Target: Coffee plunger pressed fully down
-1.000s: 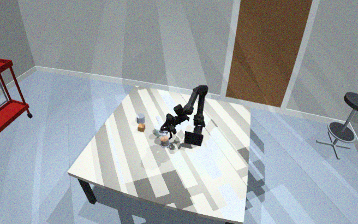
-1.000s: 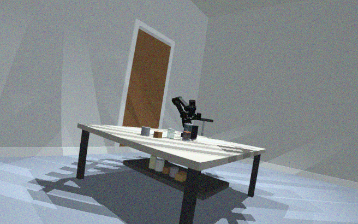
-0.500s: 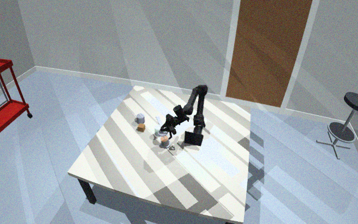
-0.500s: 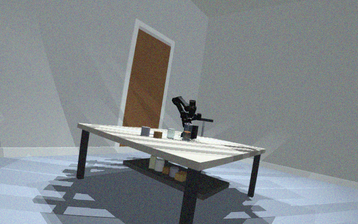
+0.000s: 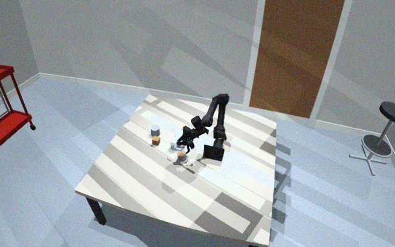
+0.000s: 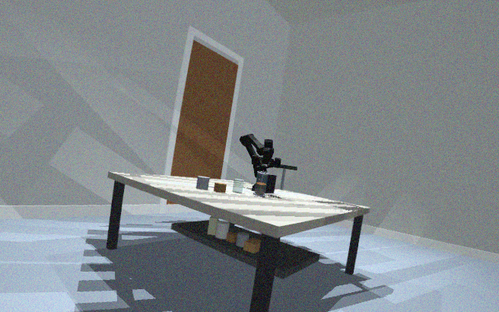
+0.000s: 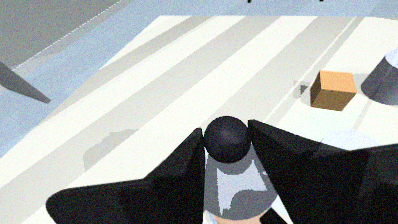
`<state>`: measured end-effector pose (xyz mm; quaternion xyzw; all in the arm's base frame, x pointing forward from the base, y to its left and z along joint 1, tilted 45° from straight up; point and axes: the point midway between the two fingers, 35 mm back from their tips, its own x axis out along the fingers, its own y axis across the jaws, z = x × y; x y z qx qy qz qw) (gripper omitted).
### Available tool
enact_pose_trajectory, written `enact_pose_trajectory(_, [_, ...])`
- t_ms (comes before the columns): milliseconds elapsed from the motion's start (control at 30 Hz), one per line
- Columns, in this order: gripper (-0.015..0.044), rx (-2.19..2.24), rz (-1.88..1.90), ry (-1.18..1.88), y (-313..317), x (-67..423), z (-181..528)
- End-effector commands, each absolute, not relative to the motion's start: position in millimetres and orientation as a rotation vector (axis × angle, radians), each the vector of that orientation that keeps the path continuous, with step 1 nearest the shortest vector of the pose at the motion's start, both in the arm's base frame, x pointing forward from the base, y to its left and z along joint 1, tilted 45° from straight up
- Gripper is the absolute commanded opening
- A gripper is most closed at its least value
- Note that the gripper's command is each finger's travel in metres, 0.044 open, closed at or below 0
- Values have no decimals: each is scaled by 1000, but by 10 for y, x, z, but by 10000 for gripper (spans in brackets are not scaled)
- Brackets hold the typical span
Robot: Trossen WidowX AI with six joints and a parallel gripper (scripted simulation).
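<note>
The coffee press stands upright on the table, a clear beaker with an orange-brown band inside. Its grey lid shows in the wrist view below the round black plunger knob. My gripper is shut on the knob, with one finger touching it on each side. The knob hides the rod, so how far the plunger stands out of the lid cannot be told. The fingers hide part of the press.
An orange cube and a grey cylinder stand off to one side. A pale green glass stands close beside the press. A black panel stands near the arm's base.
</note>
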<state>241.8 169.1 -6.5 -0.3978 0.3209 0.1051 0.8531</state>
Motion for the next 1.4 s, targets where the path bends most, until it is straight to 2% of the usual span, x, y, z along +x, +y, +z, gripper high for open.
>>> enact_pose_trajectory(0, [123,-838,221,676,1689,2417,-66])
enact_pose_trajectory(133, [123,-838,221,676,1689,2417,-66])
enact_pose_trajectory(533, [438,-838,221,676,1689,2417,-66])
enact_pose_trajectory(767, [440,-839,224,683,1818,2389,65])
enact_pose_trajectory(967, [440,-850,228,694,2121,2211,600])
enact_pose_trajectory(1367, [440,-850,228,694,2117,2198,604])
